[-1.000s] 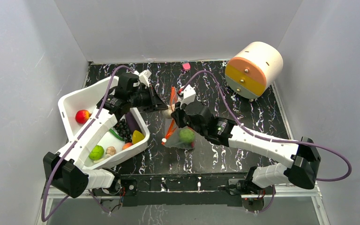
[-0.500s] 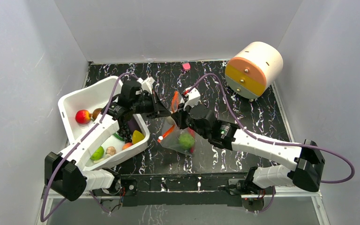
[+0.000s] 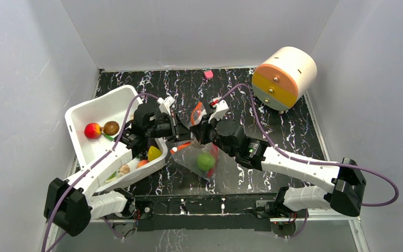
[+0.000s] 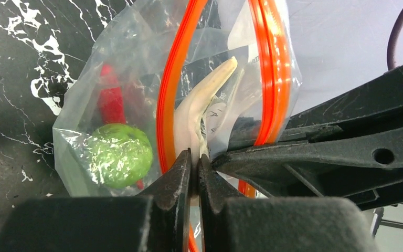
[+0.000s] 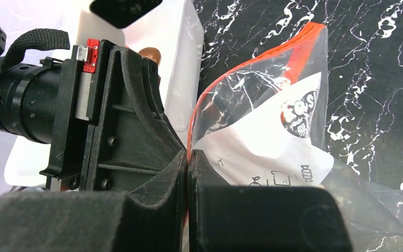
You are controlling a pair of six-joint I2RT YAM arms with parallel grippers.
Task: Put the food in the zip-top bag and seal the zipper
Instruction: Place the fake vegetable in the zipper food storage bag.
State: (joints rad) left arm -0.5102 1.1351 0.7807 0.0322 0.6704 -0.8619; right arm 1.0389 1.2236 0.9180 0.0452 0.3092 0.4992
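Item 1, my left gripper [image 4: 194, 165]: clenched on a pale cream piece [image 4: 199, 107] that stands up inside the bag's mouth. I cannot tell what the piece is.

Item 2, my right gripper [image 5: 188, 164]: clamped on the rim of the zip-top bag [image 3: 202, 157], with the orange edge pinched between its fingers, just beside the left gripper at its 3 o'clock in the top view.

Item 3, the zip-top bag: mid-table, mouth held between my two grippers, body trailing toward 6 o'clock. Its white label [image 5: 273, 149] faces my right wrist camera.

Item 4, zipper [image 4: 163, 105]: unsealed, its two orange strips bowed apart around the cream piece.

Item 5, contents: green round fruit [image 4: 119, 155] at the bag's bottom, with a red elongated piece [image 4: 110, 100] beside it.

Item 6, white tub [image 3: 84, 113]: at 9 o'clock of the bag, holding a red apple [image 3: 92, 130], a brown round piece [image 3: 111, 127] and a yellow piece [image 3: 154, 153].

Item 7, drum-shaped drawer unit [image 3: 283, 77]: at 2 o'clock.

Item 8, small pink object [image 3: 208, 74]: at 12 o'clock, by the far edge of the table [image 3: 273, 126].
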